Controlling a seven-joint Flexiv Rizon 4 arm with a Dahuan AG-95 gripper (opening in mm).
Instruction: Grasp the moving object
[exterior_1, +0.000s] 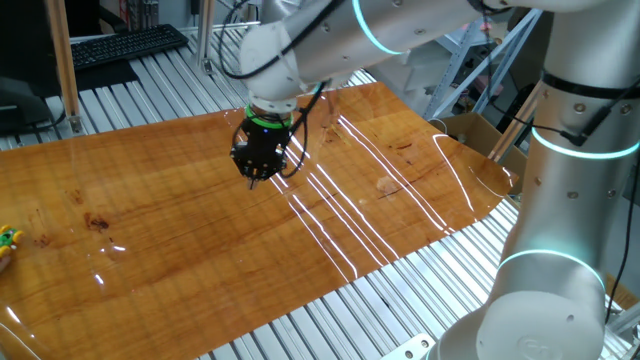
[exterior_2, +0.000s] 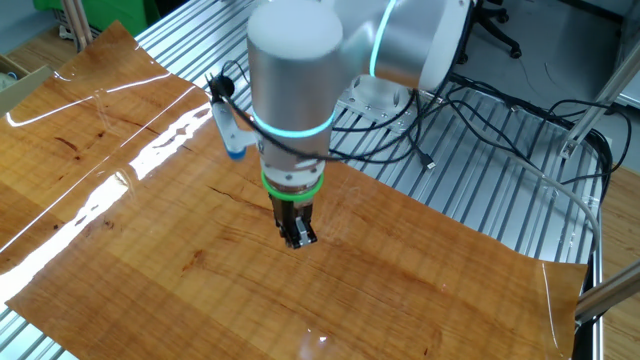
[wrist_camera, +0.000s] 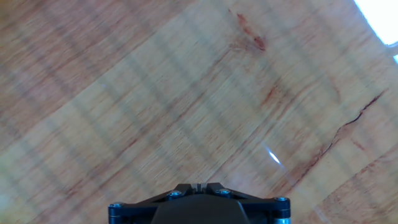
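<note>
The toy figure (exterior_1: 9, 239), tiny, yellow and green with a trace of red, is seen only in one fixed view, lying on the glossy wooden sheet (exterior_1: 180, 250) at that picture's far left margin. Whether it sits right at the sheet's left edge cannot be told, since the frame cuts the sheet off there. The figure is well apart from the gripper (exterior_1: 254, 180) and nothing touches it.

The gripper is pointed straight down over the middle part of the sheet, nearer the sheet's far edge than its near one in that same view. Its black fingers are brought together, and nothing is held between them. Just above the fingers, a green glowing ring is worn by the wrist.

In the other fixed view the gripper (exterior_2: 298, 236) is shown low over bare wood grain, with its tips clear of the surface. In the hand view only the base of the gripper (wrist_camera: 199, 186) is seen at the bottom margin, with streaked wood and bright reflections beyond it.

The sheet is laid on a ribbed metal table (exterior_1: 330, 320). A black keyboard (exterior_1: 125, 45) is seen beyond the sheet's far edge.
</note>
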